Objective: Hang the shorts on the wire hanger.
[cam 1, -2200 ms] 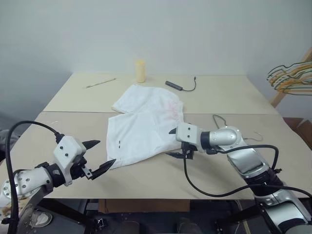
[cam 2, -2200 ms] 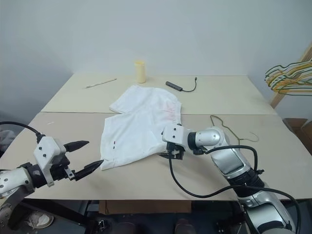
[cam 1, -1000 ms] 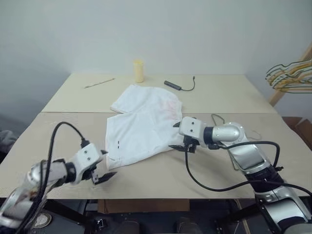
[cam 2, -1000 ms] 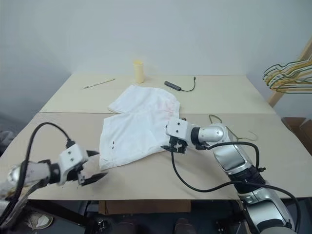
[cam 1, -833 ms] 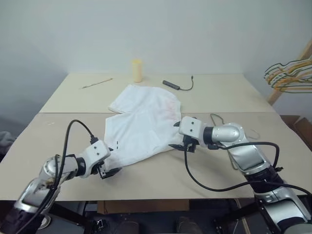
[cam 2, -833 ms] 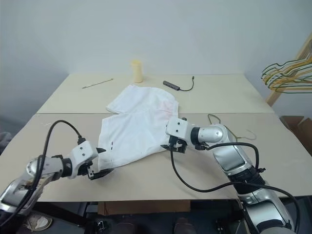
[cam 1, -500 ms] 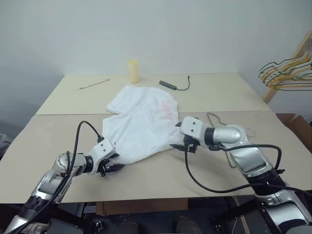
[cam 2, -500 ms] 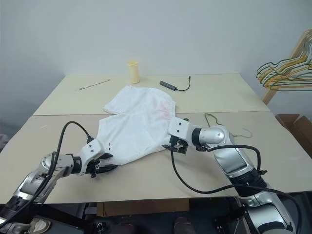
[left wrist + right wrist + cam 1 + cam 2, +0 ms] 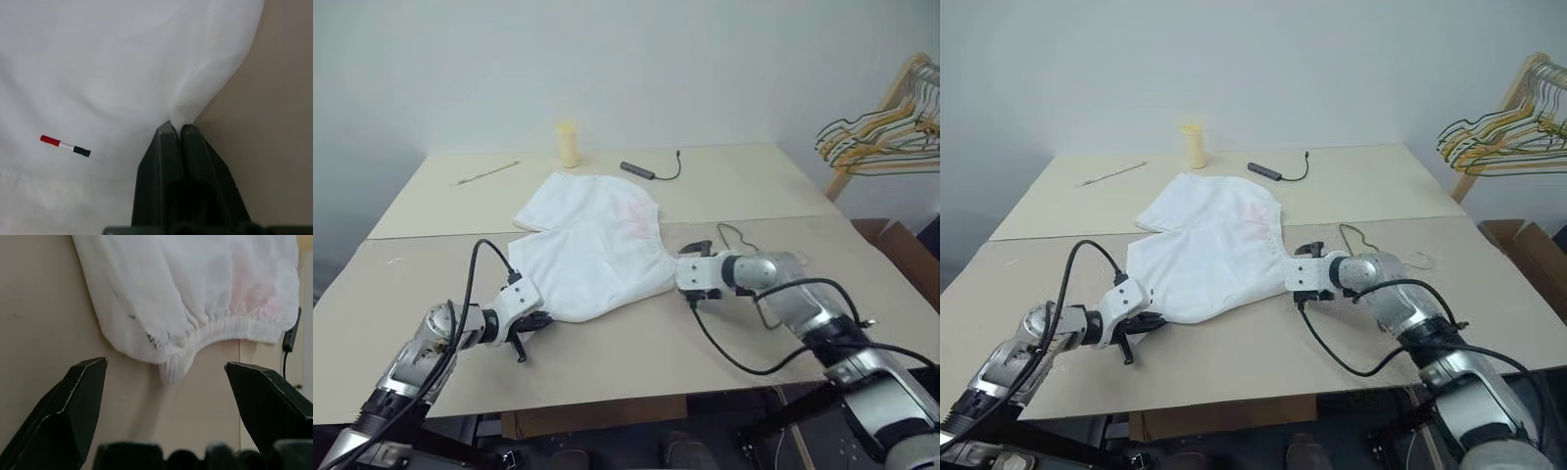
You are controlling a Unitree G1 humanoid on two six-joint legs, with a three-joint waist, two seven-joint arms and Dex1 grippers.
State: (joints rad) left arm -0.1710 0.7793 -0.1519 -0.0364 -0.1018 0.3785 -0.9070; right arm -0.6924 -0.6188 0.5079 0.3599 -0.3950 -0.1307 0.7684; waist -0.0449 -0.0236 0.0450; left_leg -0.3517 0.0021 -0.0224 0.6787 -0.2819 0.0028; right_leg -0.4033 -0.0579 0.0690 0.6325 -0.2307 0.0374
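The white shorts point(image 9: 589, 245) lie flat in the middle of the table, waistband to the right. My left gripper point(image 9: 536, 319) is at their near left hem, shut on a pinch of the white fabric point(image 9: 177, 117), close to a small red, white and black mark point(image 9: 65, 145). My right gripper point(image 9: 689, 278) stands wide open, low over the table, just beside the near corner of the gathered waistband point(image 9: 172, 370), which sits ahead between its fingers without touching them. The grey wire hanger point(image 9: 1356, 238) lies on the table just behind my right arm, partly hidden by it.
A yellow cup point(image 9: 567, 145), a thin stick point(image 9: 487, 174) and a black dongle with a cable point(image 9: 641, 170) lie on the far half of the table point(image 9: 754, 186). A bunch of coloured hangers point(image 9: 876, 137) hangs on a wooden rack off the table's right side.
My left gripper reached the near hem and shut on it. My right gripper rolled and slid down to the waistband corner, staying open. The camera has swung to the right.
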